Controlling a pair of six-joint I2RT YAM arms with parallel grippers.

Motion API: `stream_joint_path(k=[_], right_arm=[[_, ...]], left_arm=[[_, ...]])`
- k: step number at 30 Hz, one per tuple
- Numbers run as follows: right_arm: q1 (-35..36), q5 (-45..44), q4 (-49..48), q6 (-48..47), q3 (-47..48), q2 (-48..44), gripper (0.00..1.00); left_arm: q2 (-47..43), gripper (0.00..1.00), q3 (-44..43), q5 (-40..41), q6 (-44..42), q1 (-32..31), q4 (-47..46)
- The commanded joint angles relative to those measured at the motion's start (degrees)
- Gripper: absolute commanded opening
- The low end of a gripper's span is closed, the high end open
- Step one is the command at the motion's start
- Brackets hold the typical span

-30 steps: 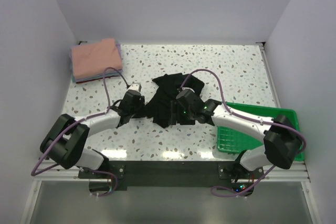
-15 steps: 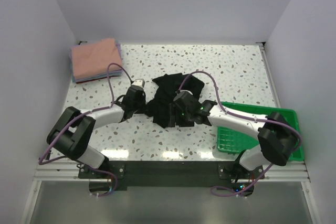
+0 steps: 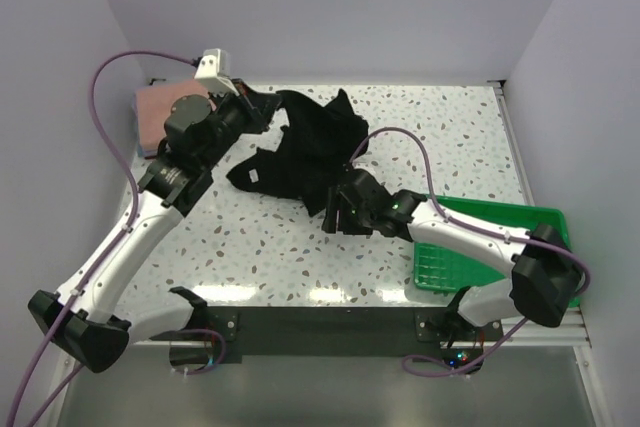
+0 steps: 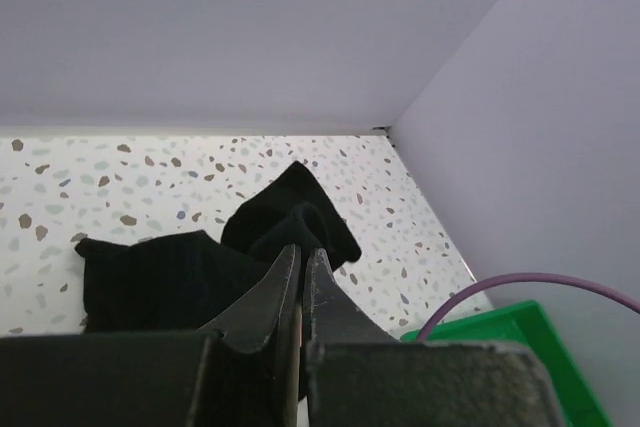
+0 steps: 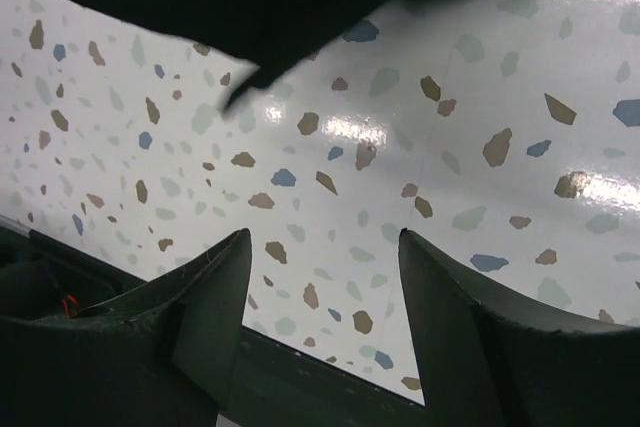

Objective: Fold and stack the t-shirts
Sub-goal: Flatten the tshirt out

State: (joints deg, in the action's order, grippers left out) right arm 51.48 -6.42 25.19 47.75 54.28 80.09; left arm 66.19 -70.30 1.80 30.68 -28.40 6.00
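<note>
Left gripper (image 3: 252,112), jaws clenched on the shirt (image 3: 300,152), has swung from centre frame to upper left, lifting it part-spread above the bench (image 3: 450,137); right gripper (image 3: 338,215), jaws released, sits at its lower edge, so folding is likely next.

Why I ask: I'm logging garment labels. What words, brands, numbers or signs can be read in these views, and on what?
No text can be read in any view.
Small white tag on the black t-shirt: too small to read.
Folded pink t-shirt: no print visible.
Green tray: no marking visible.
</note>
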Motion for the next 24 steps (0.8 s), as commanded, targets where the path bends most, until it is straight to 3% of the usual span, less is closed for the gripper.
stream_joint_path(k=[1,13,18,24], right_arm=[[0.3,-3.3,-3.0,2.2,2.7,-2.7,0.64],[-0.2,-18.1,7.6,5.3,-1.2,-12.4,0.68],[-0.9,-15.6,3.7,5.6,-5.9,-14.8,0.70],[-0.9,-10.2,-3.8,3.2,-7.5,-5.8,0.69]], left_arm=[[-0.1,0.00,-1.4,-3.1,1.0,0.5,4.4],[-0.7,0.00,-5.3,-7.9,-1.1,0.3,3.8],[1.6,0.00,-13.1,-5.0,-4.0,0.4,5.4],[5.3,0.00,-20.6,-4.6,-5.5,0.4,6.4]])
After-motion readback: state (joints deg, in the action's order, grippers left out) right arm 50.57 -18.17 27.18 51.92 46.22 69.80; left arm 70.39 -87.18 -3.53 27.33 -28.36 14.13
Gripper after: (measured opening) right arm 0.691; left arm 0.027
